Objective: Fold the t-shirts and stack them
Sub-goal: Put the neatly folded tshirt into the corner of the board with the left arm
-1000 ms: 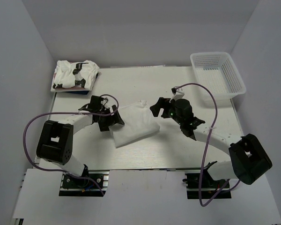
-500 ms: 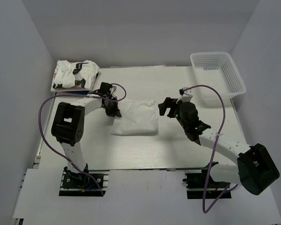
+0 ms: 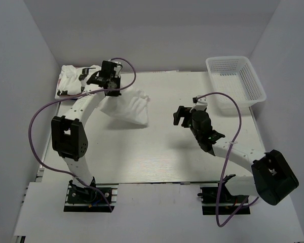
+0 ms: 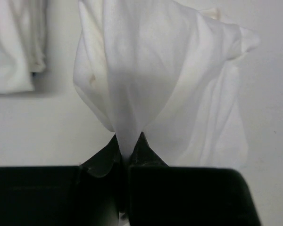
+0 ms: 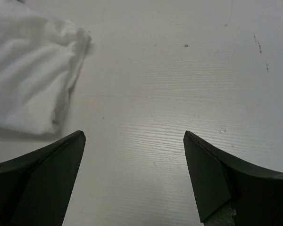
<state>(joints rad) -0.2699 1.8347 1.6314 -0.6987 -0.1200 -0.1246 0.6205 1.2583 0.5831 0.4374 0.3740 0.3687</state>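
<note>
My left gripper (image 3: 111, 91) (image 4: 128, 142) is shut on the edge of a folded white t-shirt (image 3: 128, 106) (image 4: 155, 70). The shirt hangs from the jaws in loose folds, lifted partly off the table. Just to its left, at the table's back-left corner, lies a stack of folded white t-shirts (image 3: 76, 80) (image 4: 12, 47) with black marks. My right gripper (image 3: 180, 115) (image 5: 132, 139) stands wide open over the bare table, with nothing between its fingers. The held t-shirt (image 5: 33, 89) shows at that view's upper left, apart from the fingers.
A white plastic mesh basket (image 3: 236, 79) sits at the back-right corner. White walls close in the table (image 3: 157, 152) on three sides. The left arm's purple cable (image 3: 40, 114) loops out to the left.
My left gripper closed on the folded t-shirt at mid-table, then lifted and carried it back and left toward the stack. The right gripper shifted a little to the right and stayed open.
</note>
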